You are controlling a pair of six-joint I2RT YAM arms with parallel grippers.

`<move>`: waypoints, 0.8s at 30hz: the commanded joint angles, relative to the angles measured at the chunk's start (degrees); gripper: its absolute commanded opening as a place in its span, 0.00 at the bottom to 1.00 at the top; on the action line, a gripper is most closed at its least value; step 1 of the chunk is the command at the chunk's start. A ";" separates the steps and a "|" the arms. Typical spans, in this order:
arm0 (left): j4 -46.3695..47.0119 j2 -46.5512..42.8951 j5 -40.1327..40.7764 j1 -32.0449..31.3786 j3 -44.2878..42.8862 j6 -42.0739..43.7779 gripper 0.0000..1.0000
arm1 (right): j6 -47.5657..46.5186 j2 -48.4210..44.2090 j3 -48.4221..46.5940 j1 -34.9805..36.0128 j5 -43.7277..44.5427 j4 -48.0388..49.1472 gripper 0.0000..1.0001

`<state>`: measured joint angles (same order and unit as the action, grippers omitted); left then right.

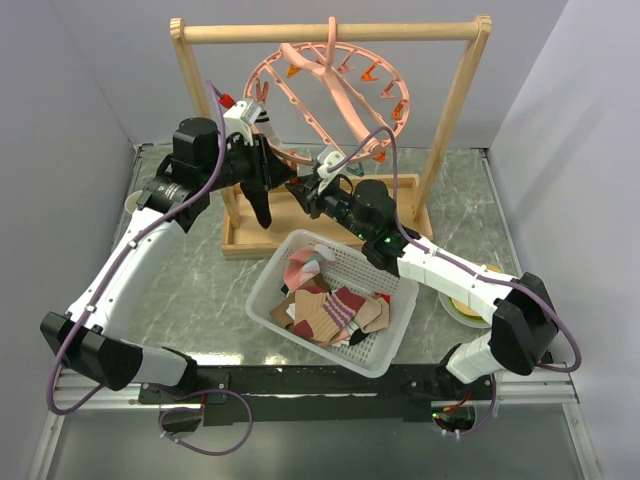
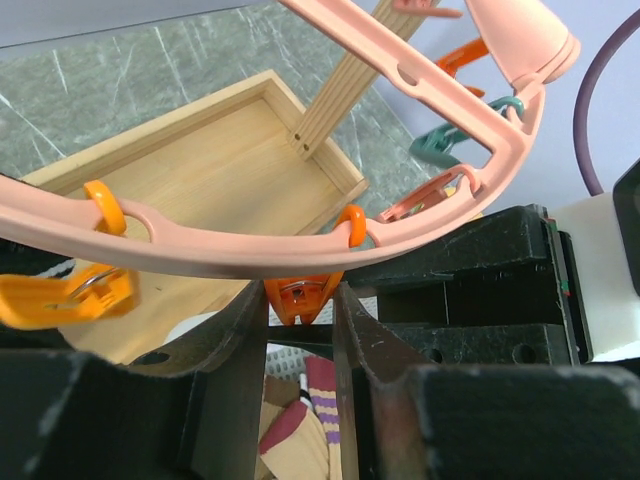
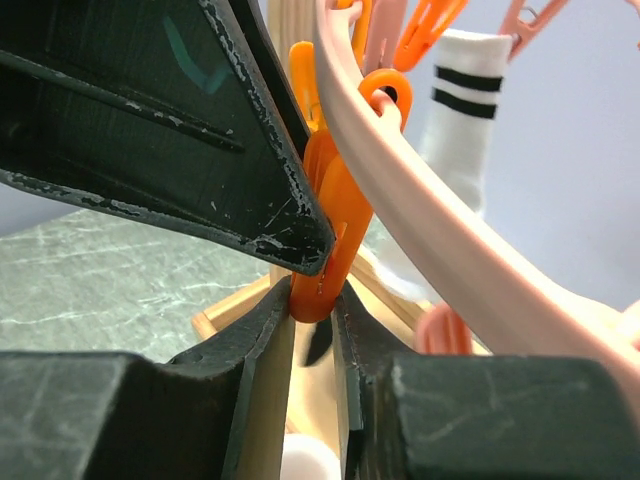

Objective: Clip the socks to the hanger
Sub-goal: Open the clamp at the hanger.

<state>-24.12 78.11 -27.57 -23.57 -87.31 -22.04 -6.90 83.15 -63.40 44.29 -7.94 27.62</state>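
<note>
The salmon-pink ring hanger (image 1: pixel 300 75) hangs from the wooden rack. My right gripper (image 1: pixel 303 190) is shut on the handle end of an orange clip (image 3: pixel 335 220) under the ring (image 3: pixel 420 210). My left gripper (image 1: pixel 268 180) meets it from the left, with a black sock (image 1: pixel 262 208) dangling below it. In the left wrist view that clip's tip (image 2: pixel 298 298) sits between my left gripper's (image 2: pixel 300 322) narrow-set fingertips, just above a dark band that is a finger of my right gripper. A white sock with black stripes (image 3: pixel 465 110) hangs clipped on the ring. Other socks (image 1: pixel 325 310) lie in the basket.
The wooden rack (image 1: pixel 330 32) stands on a shallow wooden tray (image 1: pixel 240 245). The white mesh basket (image 1: pixel 262 318) sits tilted in front of it, under my right arm. A yellowish plate (image 1: pixel 470 308) lies at the right. Several free clips hang round the ring.
</note>
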 commanded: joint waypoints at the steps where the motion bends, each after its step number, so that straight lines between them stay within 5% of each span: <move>1: -3.13 0.21 -0.29 -0.42 -2.60 1.65 0.31 | -1.19 -2.91 -0.76 -1.14 3.11 5.43 0.06; 7: -3.48 0.73 1.47 -0.33 -5.77 0.25 0.59 | -2.15 -1.86 -1.73 -1.14 3.20 4.20 0.04; 24: 3.11 2.84 1.73 -0.42 -7.61 -5.64 0.59 | -3.12 -0.54 -2.70 -1.05 2.58 3.32 0.01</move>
<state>-24.69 80.79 -26.65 -23.73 -91.55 -25.54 -9.47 83.11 -63.44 43.77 -6.39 28.05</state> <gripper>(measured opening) 0.600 0.253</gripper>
